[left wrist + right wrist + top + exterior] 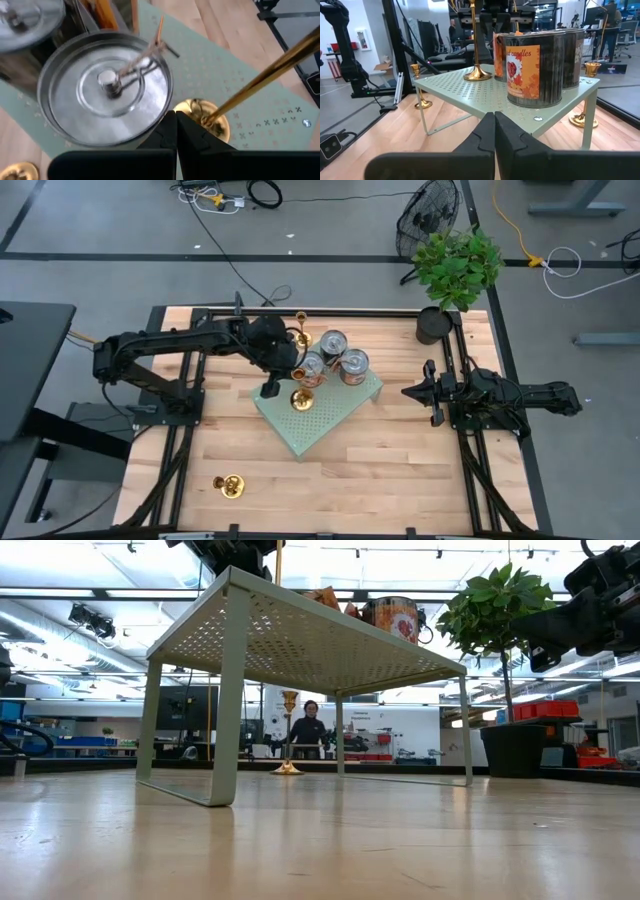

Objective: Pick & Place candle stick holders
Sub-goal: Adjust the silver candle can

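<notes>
One holder (300,397) (near shelf (340,415) edge)

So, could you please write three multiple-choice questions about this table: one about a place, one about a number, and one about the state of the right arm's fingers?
1. What does the candle stick holder nearest the tin cans stand on?
A. the bare wooden table
B. the green perforated shelf
C. the lid of a can

2. How many tin cans are on the shelf?
A. one
B. two
C. three

3. How are the fingers of the right gripper?
A. shut, holding nothing
B. wide open
C. shut on a can

Answers:
1. B: the high view shows its gold base on the green surface.
2. C: three silver lids sit together at the far end of the shelf.
3. A: the right wrist view shows both fingers pressed together with nothing between them.
</notes>
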Available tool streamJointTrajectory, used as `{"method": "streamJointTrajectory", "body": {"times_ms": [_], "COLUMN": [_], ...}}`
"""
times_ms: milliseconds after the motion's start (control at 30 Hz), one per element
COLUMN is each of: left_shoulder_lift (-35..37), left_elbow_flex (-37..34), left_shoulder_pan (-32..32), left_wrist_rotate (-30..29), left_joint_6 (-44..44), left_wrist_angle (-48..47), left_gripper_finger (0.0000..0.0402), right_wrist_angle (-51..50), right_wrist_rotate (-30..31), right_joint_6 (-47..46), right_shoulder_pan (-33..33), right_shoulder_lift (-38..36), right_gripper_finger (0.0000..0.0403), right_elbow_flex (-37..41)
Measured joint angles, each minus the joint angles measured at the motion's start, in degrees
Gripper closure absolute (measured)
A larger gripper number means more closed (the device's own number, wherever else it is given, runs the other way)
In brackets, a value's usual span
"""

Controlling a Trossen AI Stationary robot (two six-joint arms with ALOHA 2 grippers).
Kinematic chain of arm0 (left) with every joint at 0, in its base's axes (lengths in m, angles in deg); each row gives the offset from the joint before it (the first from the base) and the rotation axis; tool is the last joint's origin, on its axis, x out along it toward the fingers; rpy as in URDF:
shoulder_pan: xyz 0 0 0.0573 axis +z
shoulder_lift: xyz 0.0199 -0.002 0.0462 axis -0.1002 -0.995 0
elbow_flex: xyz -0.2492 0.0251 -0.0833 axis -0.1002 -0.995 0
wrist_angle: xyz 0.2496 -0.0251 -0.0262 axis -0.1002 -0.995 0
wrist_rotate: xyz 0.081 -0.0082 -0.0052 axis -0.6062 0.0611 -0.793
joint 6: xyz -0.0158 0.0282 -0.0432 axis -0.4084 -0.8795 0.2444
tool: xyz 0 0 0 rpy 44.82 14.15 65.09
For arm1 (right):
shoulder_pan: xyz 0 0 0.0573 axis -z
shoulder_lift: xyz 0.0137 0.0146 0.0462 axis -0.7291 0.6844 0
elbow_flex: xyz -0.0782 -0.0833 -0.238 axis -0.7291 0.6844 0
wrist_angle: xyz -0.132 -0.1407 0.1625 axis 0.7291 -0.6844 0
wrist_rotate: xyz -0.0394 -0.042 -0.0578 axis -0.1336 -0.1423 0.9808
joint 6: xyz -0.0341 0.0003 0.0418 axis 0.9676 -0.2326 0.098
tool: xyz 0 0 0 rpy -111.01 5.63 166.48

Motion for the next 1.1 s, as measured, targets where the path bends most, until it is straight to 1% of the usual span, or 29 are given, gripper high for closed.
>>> {"method": "streamJointTrajectory", "body": {"times_ms": [200,433,633,867,1100], "left_shoulder_lift": [0.0,0.0,0.0,0.0,0.0], "left_elbow_flex": [0.0,0.0,0.0,0.0,0.0], "left_shoulder_pan": [0.0,0.5,1.2,1.5,1.7], "left_wrist_rotate": [0.2,0.8,-5.1,-6.6,-3.9], "left_joint_6": [-0.1,-0.7,-2.3,-3.2,-3.1], "left_wrist_angle": [0.7,-3.6,-4.6,-2.1,2.4], "left_gripper_finger": [0.0401,0.0401,0.0401,0.0401,0.0401], "right_wrist_angle": [0.0,0.0,0.0,0.0,0.0], "right_wrist_rotate": [0.0,0.0,0.0,0.0,0.0], "right_joint_6": [0.0,0.0,0.0,0.0,0.0], "right_shoulder_pan": [0.0,0.0,0.0,0.0,0.0], "right_shoulder_lift": [0.0,0.0,0.0,0.0,0.0], "right_gripper_finger": [0.04,0.04,0.04,0.04,0.04], "right_elbow_flex": [0.0,0.0,0.0,0.0,0.0]}}
